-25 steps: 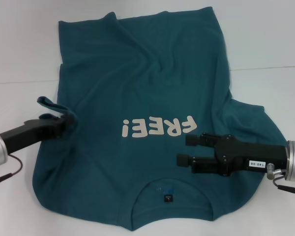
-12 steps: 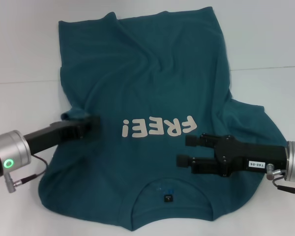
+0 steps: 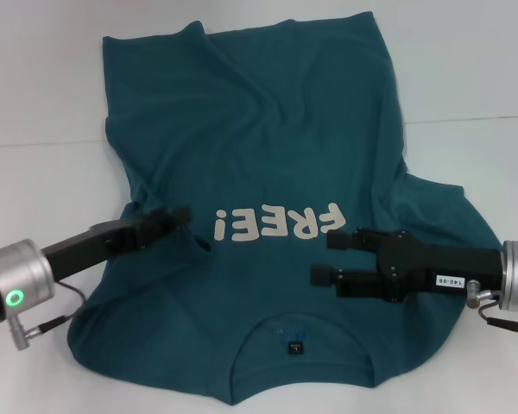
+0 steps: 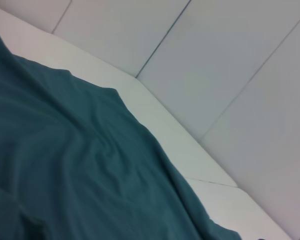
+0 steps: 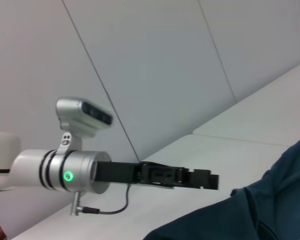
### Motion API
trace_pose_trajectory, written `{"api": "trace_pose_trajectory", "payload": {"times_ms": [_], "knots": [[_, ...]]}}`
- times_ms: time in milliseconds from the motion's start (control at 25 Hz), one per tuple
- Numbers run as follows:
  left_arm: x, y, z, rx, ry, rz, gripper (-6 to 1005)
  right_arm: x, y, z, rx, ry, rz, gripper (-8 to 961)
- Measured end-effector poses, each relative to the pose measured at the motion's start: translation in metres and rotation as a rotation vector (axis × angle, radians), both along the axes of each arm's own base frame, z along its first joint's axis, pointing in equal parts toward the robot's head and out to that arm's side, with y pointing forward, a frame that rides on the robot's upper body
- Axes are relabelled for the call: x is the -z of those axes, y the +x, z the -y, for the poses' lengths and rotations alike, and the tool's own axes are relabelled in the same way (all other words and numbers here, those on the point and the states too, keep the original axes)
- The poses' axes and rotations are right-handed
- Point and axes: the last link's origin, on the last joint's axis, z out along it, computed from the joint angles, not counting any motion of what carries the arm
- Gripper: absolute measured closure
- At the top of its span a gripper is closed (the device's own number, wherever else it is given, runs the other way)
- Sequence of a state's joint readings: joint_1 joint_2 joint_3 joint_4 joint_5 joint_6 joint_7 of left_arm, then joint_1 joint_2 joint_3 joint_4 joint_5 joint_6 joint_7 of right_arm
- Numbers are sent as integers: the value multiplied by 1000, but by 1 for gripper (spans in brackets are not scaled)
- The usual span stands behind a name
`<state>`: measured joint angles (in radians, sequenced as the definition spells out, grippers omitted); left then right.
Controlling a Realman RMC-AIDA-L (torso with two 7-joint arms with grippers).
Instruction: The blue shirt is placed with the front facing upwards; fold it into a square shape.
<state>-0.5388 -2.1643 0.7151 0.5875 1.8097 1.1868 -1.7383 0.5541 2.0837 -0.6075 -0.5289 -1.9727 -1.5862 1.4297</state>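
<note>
The blue shirt (image 3: pixel 268 129) lies front up on the white table (image 3: pixel 34 103), its cream "FREE!" print (image 3: pixel 276 224) at mid-chest and the collar label (image 3: pixel 294 348) nearest me. The left sleeve is folded inward onto the body. My left gripper (image 3: pixel 180 214) reaches over that fold, just left of the print. In the right wrist view, the left gripper (image 5: pixel 212 180) hangs a little above the shirt (image 5: pixel 270 210) with no cloth hanging from it. My right gripper (image 3: pixel 321 259) stands open over the chest, right of the print, nothing between its fingers. The left wrist view shows the shirt (image 4: pixel 65 165), bare table and the wall beyond.
The table (image 3: pixel 475 78) shows bare white surface left, right and behind the shirt, with a seam line (image 3: pixel 466 119) crossing it. A grey panelled wall (image 4: pixel 230 60) rises beyond the far edge. The right sleeve (image 3: pixel 449 207) lies spread out flat.
My left gripper has swept rightward from the shirt's left edge toward the print, carrying the left sleeve inward over the body. The right gripper has barely moved.
</note>
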Motion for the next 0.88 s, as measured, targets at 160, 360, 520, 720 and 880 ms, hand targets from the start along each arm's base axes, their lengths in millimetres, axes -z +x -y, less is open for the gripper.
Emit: {"api": "trace_pose_trajectory", "payload": {"times_ms": [160,360,520,720,880], "knots": [[-8,-12,2,-2,54,-46,562,-1,0,-3,10,5,6,67],[-13,-28,-1,-7,128,-149,286,-3,-1,-5,34,-10,-3,68],[-9,-33,-1,21,149,-229,192,-4,-1,-6,43,-17,-6,69],[-3,-33,2,63,142,-264,170,-4,0,-5,47,-22,-9,71],[4,-33,4,89,126,-287,170,-4,0,-4,47,-24,-10,72]]}}
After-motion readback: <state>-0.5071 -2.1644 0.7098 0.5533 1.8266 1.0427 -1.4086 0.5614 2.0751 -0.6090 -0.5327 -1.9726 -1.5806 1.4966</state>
